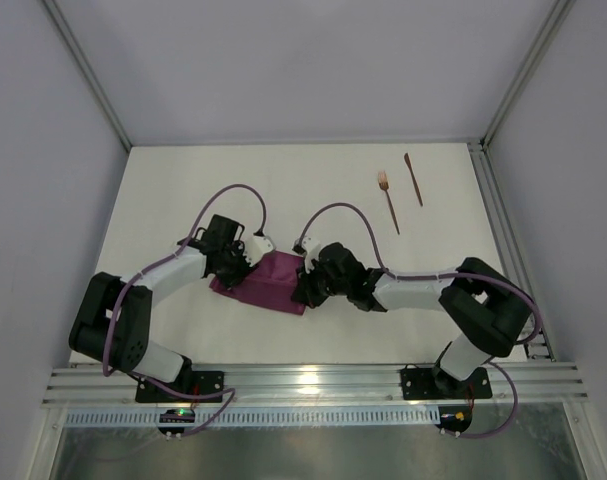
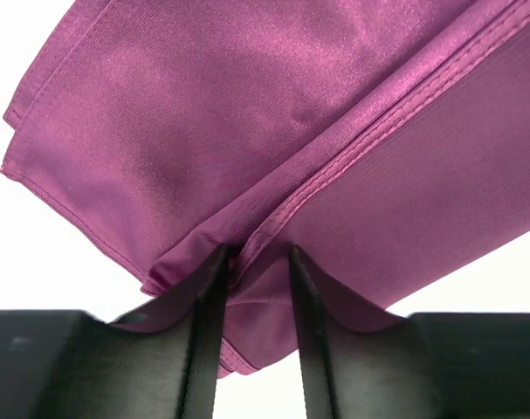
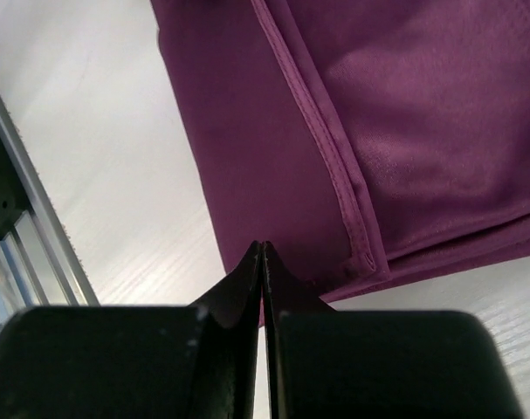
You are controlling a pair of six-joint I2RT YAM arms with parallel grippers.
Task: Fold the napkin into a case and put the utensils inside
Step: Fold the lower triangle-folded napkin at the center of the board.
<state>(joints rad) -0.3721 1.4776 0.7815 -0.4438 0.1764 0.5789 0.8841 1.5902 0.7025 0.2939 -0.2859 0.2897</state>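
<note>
Over the napkin (image 1: 268, 285), left pincer (image 2: 258, 255) stands parted, right pincer (image 3: 263, 248) closed; grip unclear.

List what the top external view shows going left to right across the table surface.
left claw → napkin → right claw → fork → knife

A white table (image 1: 183, 180) stood between pale walls (image 1: 43, 150); an aluminium rail (image 1: 313, 378) ran along its near edge.
</note>
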